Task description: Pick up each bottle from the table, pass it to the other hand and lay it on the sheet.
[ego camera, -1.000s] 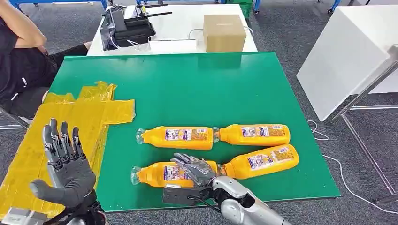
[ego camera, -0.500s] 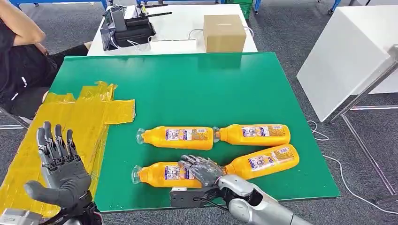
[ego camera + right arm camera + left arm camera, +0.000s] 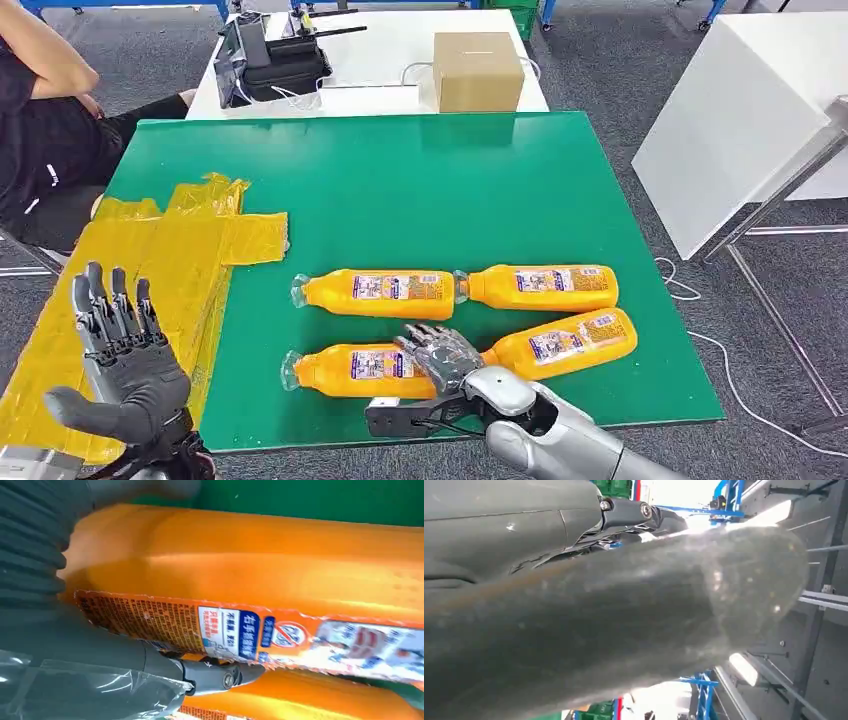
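Rt hand [image 3: 440, 355] on near-left bottle [image 3: 352, 370]; lt hand [image 3: 125, 365] spread.

Left hand [image 3: 125, 370] raised, palm up, fingers straight and spread, thumb out to the side, holding nothing. Right arm [image 3: 560, 440] enters from below; right hand [image 3: 440, 358] lies palm-down, fingers nearly straight over a bottle [image 3: 350, 371].

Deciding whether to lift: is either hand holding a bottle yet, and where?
Left hand holds nothing, fingers spread. Right hand lies over the near-left bottle at its base end; whether the fingers have closed cannot be told.
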Action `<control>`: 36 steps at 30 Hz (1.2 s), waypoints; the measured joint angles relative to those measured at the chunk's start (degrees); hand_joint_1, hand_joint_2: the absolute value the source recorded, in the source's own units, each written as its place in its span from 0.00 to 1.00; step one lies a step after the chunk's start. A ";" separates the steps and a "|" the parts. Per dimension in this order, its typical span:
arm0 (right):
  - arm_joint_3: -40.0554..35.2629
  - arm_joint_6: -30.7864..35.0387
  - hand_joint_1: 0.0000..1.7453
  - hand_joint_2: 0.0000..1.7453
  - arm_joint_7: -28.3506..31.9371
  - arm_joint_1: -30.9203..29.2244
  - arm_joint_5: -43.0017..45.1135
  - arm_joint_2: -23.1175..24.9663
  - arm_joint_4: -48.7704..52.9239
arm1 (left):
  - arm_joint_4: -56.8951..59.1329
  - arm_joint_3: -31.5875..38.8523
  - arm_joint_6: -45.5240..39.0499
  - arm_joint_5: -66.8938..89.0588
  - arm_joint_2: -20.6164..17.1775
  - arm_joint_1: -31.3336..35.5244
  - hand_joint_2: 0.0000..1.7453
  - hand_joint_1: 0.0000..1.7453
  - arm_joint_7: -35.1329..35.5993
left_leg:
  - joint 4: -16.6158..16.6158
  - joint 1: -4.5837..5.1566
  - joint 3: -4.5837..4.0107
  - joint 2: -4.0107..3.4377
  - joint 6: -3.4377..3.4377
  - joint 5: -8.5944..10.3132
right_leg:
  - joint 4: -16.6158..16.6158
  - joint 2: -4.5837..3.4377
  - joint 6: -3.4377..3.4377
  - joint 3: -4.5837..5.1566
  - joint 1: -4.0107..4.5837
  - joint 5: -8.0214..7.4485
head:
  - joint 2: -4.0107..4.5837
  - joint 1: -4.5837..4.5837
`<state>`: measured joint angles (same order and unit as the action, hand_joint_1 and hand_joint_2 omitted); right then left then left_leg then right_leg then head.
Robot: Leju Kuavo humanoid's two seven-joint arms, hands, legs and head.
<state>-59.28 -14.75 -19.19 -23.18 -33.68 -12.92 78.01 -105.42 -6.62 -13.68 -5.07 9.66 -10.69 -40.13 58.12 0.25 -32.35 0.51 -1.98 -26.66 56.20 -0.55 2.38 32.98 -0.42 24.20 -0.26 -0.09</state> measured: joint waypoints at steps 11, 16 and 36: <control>0.15 0.72 1.00 1.00 0.85 -1.01 2.49 0.79 -3.23 | 0.68 -0.04 -0.04 -1.70 -0.02 0.61 0.00 0.00 0.26 | 0.00 -0.01 0.27 -0.06 0.00 0.00 | -0.02 -0.02 -0.01 -0.22 0.01 0.00 | 0.00 0.00; 2.14 5.07 1.00 1.00 1.07 -0.01 5.16 2.29 -3.98 | 1.40 -0.02 0.48 -5.53 -0.02 1.08 0.00 0.00 3.39 | 0.00 -0.01 0.35 -0.15 0.00 0.00 | -0.01 -0.03 -0.01 -0.28 0.01 -0.01 | 0.00 0.00; 18.36 30.45 1.00 1.00 27.02 16.41 19.08 11.00 6.87 | 4.81 0.04 9.75 -17.72 -0.09 -0.77 1.00 0.00 13.14 | 0.00 -0.01 -0.09 -0.04 0.00 -0.02 | 0.00 -0.02 -0.02 0.09 0.00 0.02 | 0.00 0.02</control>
<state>-40.91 15.69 7.83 -6.77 -14.60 -1.92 84.87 -100.61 -6.58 -3.93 -22.80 9.57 -11.45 -26.99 58.11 0.24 -32.44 0.47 -1.98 -26.67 56.20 -0.57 2.37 33.08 -0.42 24.23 -0.26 -0.07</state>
